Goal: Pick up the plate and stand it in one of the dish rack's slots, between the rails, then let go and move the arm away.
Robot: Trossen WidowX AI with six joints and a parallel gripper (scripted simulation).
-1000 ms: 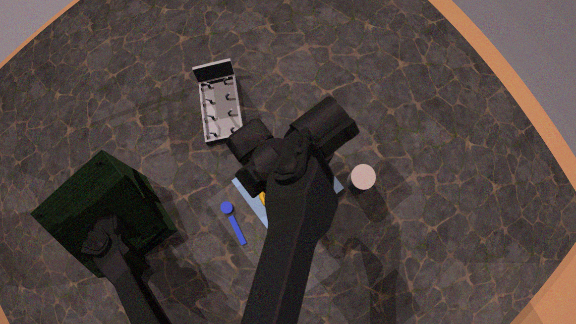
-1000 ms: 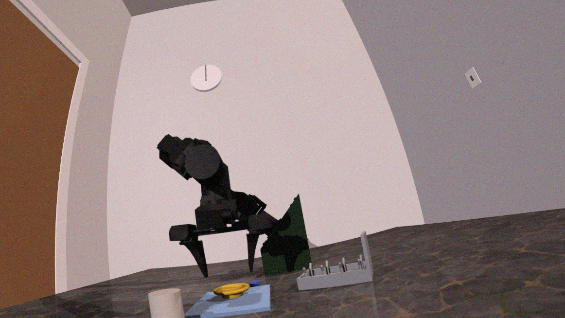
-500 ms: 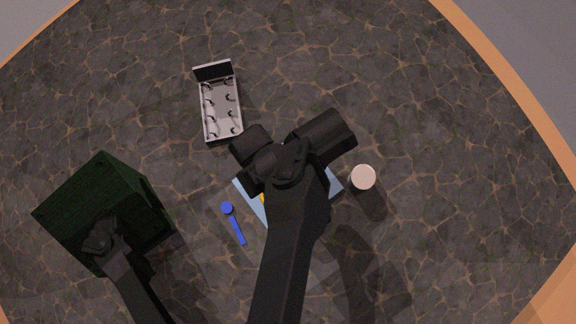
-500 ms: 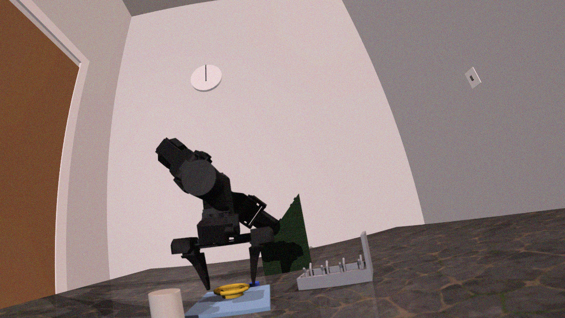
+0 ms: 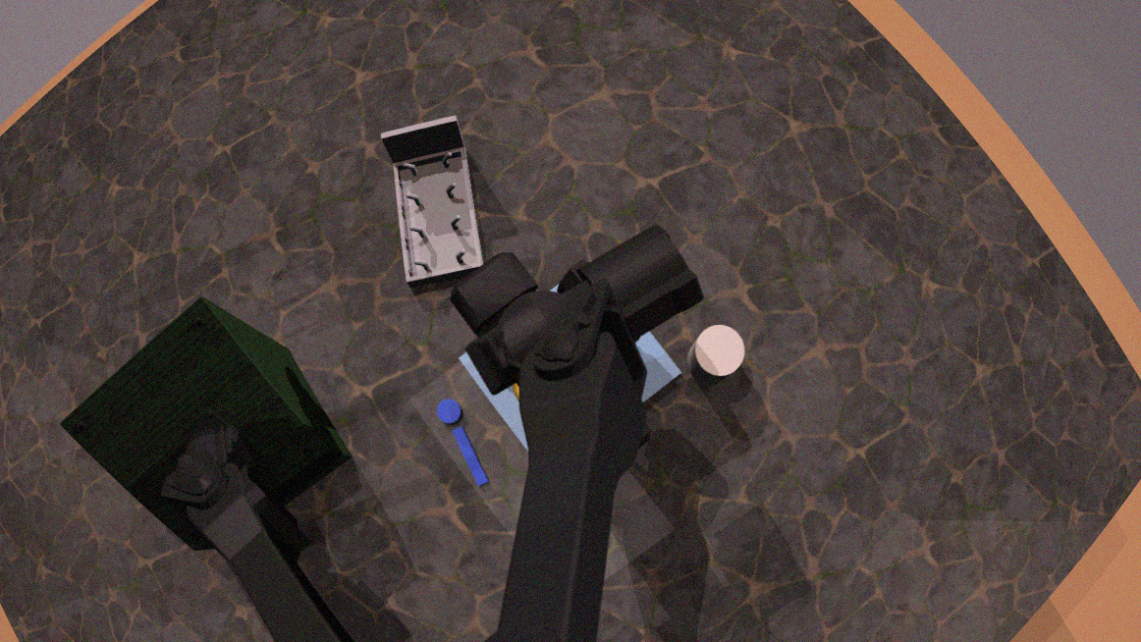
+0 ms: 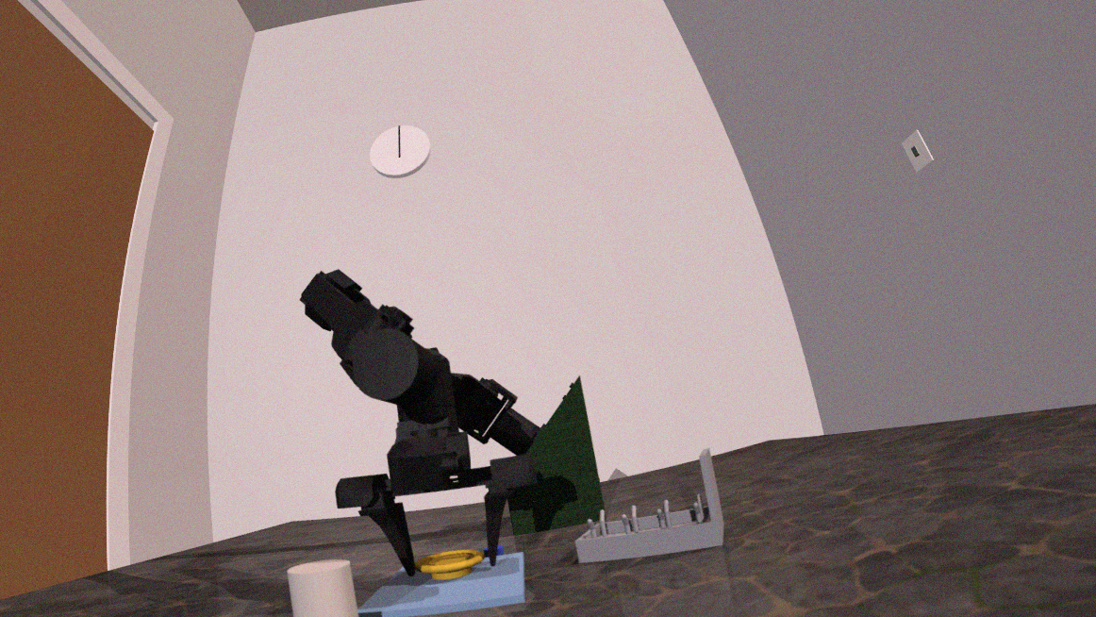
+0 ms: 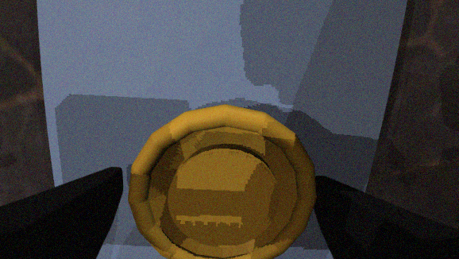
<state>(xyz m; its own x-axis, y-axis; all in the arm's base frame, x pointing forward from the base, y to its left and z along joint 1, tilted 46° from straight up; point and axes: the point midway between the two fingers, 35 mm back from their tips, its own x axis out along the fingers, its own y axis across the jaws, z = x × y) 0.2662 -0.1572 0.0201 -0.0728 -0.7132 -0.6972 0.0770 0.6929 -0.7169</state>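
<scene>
So your pincer (image 6: 452, 565) sits wide and holds nothing, fingers at 9 and 3 o'clock of the plate (image 7: 222, 183), flat on its blue mat (image 7: 131, 59).

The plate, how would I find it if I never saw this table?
Find the black gripper reaching down onto the pale blue mat. The plate lies flat there between its open fingers, beside a white cylinder. It's the only yellow, round, rimmed thing.
</scene>
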